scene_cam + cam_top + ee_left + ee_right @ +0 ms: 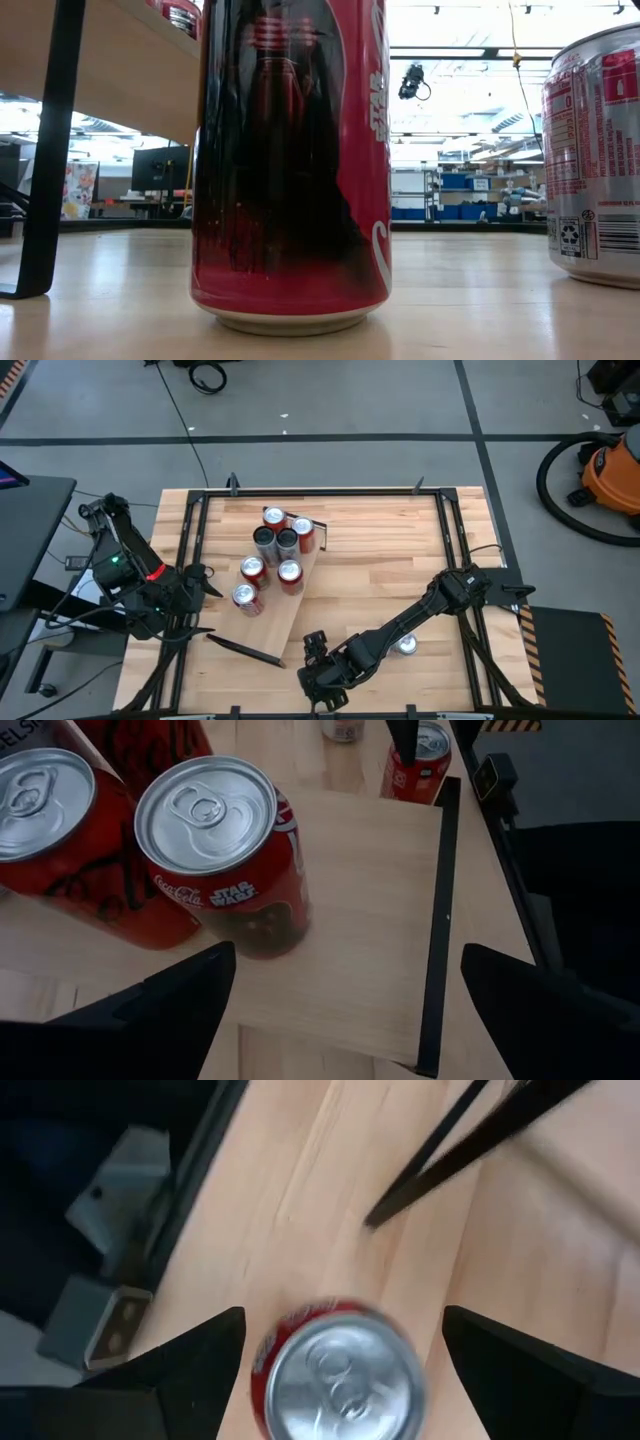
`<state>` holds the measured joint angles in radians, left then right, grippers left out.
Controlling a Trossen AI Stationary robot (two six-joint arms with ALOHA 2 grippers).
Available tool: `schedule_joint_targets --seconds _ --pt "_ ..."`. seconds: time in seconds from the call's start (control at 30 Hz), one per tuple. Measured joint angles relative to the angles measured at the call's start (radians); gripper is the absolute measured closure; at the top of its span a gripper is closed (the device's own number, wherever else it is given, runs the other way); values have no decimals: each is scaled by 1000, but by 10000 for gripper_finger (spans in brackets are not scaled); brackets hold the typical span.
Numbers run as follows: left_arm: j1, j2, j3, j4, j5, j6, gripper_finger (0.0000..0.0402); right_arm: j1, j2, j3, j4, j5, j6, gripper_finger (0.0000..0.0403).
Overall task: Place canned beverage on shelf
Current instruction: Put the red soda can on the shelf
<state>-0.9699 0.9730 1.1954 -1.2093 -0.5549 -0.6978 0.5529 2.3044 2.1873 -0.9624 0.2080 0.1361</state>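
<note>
The shelf (290, 600), a pale plank with a dark bar at each short end, lies slanted across the tabletop with several red and dark cans (275, 550) standing on it. My right gripper (318, 660) is open near the table's front edge. Its fingers stand on either side of an upright red can (340, 1375) without touching it. That can also fills the low view (290, 160). My left gripper (205, 588) is open and empty by the shelf's left side, facing a red Star Wars can (215, 850).
A second can with a silver top (406, 646) stands on the table right of my right gripper and shows in the low view (595, 150). The shelf's near end bar (440, 920) lies close to the red can. The black frame (190, 560) runs round the tabletop.
</note>
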Motion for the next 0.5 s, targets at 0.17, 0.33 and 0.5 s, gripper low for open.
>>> schedule_joint_targets --seconds 0.17,0.33,0.5 --pt "0 0 0 -1 0 0 2 -2 1 -59 12 -31 2 53" --pt "0 0 0 -1 0 0 2 -15 1 -86 8 -31 57 54" --pt "0 0 0 -1 0 -6 2 -39 0 -86 -45 -21 169 55"
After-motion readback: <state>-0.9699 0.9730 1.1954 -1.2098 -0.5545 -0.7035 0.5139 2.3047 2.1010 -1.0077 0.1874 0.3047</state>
